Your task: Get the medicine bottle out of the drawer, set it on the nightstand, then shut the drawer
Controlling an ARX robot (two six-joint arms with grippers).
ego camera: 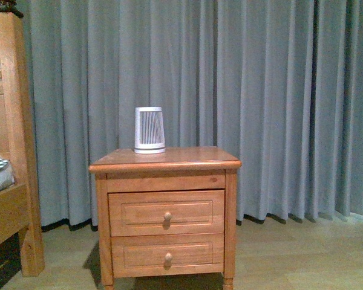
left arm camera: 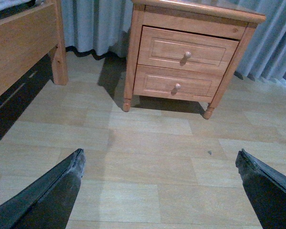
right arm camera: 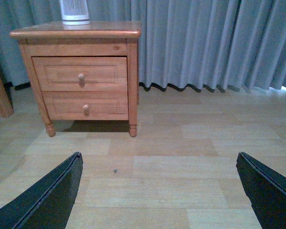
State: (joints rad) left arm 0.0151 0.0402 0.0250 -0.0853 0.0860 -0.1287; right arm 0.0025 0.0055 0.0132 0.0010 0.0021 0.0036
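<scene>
The reddish-brown nightstand [ego camera: 165, 158] stands in the middle of the front view, with both drawers shut. Its upper drawer [ego camera: 166, 212] has a round knob [ego camera: 167, 215]. The nightstand also shows in the left wrist view [left arm camera: 190, 14] and the right wrist view [right arm camera: 76, 33], well ahead of both grippers. The medicine bottle is hidden. My left gripper [left arm camera: 159, 164] is open and empty above the wooden floor. My right gripper [right arm camera: 158, 167] is open and empty above the floor too. Neither arm shows in the front view.
A small white device with grey slats [ego camera: 149, 130] stands on the nightstand's top at the back left. A wooden bed frame [ego camera: 12, 145] stands to the left. Grey curtains [ego camera: 278, 103] hang behind. The lower drawer [ego camera: 167, 255] is shut.
</scene>
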